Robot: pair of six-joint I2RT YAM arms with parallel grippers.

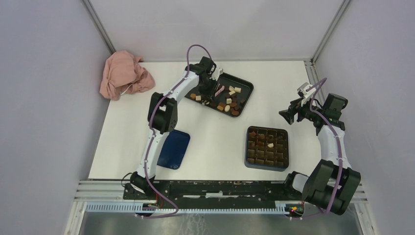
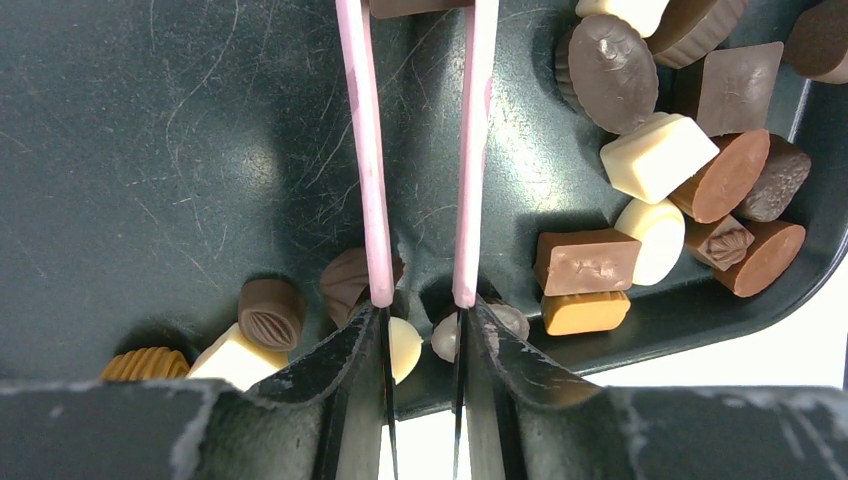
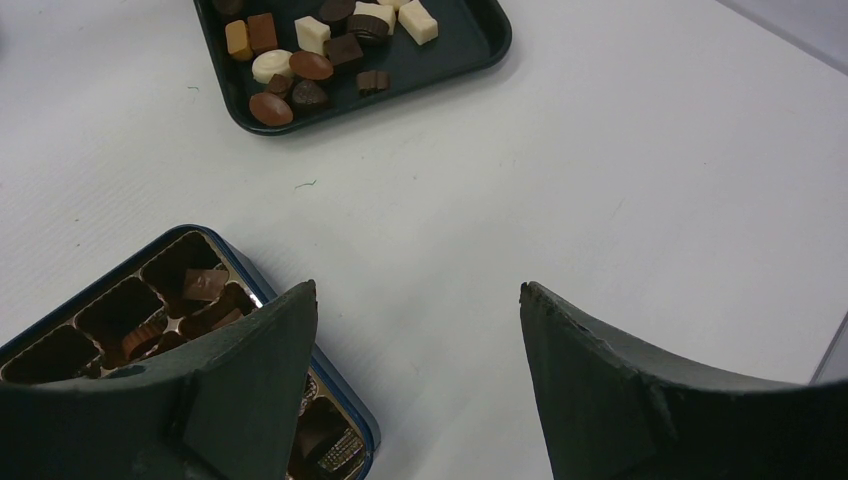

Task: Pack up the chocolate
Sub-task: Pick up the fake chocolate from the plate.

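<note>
- L hand (image 2: 422,330) is over the far-centre tray (image 1: 248,89), jaws partly closed, clamped on the handle end of the pink tongs (image 2: 366,150). The two tong arms are pressed near-parallel with a narrow gap between them.
- A brown bit shows between the tong arms at their far end. It's mostly cut off in the wrist view, so can't tell if it's gripped.
- Chocolate (image 2: 655,155): most of it is loose in the dark tray, a mix of dark, tan & cream pcs. One bunch is in the tray's right corner, a few more are at its near edge by the L hand.
- More pcs sit in the grid cells of the dark blue box (image 1: 246,149), near-right on the white counter (image 1: 210,137). Several cells look unfilled.
- R hand (image 3: 415,290) hangs above the counter at the right, just beyond the box. Its jaws are spread wide w/ nothing between them.
- Blue lid (image 1: 173,149) lies flat by the L arm, near-left.
- Pink cloth (image 1: 122,76) is bunched in the far-left corner.
</note>
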